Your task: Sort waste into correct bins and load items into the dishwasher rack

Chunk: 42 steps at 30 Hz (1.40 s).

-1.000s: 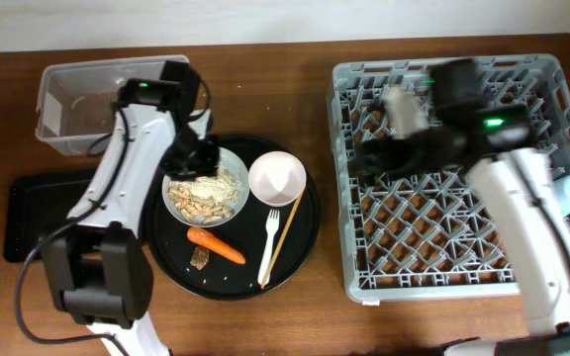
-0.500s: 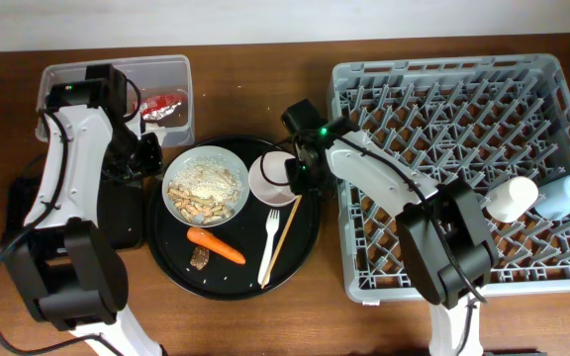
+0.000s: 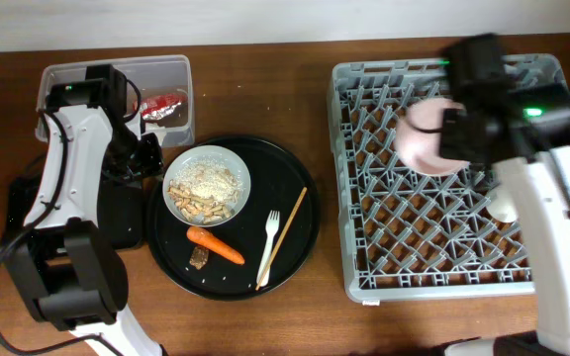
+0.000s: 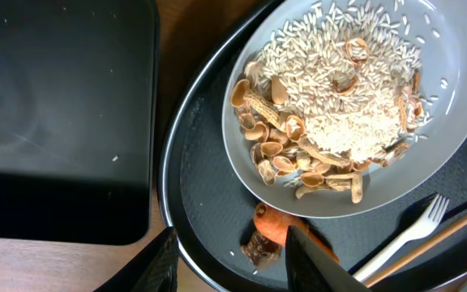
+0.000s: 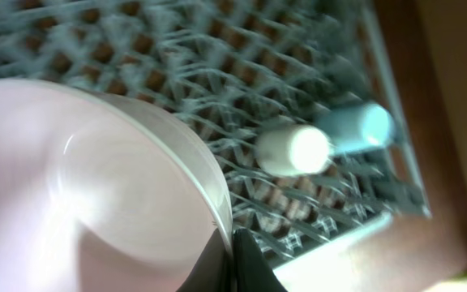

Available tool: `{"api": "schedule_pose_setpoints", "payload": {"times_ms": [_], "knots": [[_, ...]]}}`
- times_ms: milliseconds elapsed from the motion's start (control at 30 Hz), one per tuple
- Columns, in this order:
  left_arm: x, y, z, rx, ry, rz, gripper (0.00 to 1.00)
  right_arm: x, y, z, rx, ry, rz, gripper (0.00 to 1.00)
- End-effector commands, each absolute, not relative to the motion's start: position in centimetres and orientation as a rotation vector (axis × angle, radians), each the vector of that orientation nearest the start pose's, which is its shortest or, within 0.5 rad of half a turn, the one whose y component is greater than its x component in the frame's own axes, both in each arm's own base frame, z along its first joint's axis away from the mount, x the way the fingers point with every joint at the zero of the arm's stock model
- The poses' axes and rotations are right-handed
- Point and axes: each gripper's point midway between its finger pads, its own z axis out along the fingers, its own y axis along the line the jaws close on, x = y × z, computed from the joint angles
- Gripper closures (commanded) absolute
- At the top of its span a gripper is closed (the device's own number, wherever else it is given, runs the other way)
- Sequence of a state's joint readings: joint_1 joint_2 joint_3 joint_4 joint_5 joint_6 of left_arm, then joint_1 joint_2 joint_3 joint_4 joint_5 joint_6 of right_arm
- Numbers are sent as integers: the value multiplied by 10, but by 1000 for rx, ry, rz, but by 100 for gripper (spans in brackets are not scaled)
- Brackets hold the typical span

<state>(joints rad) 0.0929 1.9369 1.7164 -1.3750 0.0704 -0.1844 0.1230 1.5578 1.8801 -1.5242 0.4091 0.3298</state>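
My right gripper is shut on the rim of the pale pink bowl, holding it tilted above the grey dishwasher rack. In the right wrist view the bowl fills the left side, its rim pinched at my gripper. A cream cup and a blue cup lie in the rack. My left gripper is open above the round tray's left rim. Near it are the carrot and the brown morsel. The grey plate-bowl holds food scraps. A red wrapper lies in the clear tub.
The white fork and the chopsticks lie on the round black tray. The shallow black tray sits left of it, partly under my left arm in the overhead view. The rack has upright pegs all over its floor.
My right gripper shut on the pale pink bowl and carried it from the round tray up over the rack. My left arm drew back from the plate-bowl toward the shallow black tray, then held still.
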Motion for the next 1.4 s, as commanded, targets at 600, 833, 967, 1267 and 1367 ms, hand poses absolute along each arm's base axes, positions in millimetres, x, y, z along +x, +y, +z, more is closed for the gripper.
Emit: {"api": "schedule_pose_setpoints", "payload": {"times_ms": [600, 833, 967, 1267, 1367], "knots": [[361, 20, 122, -459, 3123, -128, 58, 387, -158, 201, 529, 2184, -1442, 96], [362, 20, 122, -458, 3119, -128, 58, 384, -160, 208, 505, 2096, -1638, 96], [362, 20, 122, -458, 3119, -129, 58, 391, -153, 189, 483, 2193, -1504, 96], [362, 20, 122, -459, 3119, -129, 58, 383, -160, 209, 508, 2085, -1647, 96], [362, 20, 122, -459, 3119, -129, 58, 387, -153, 204, 481, 2103, -1627, 96]]}}
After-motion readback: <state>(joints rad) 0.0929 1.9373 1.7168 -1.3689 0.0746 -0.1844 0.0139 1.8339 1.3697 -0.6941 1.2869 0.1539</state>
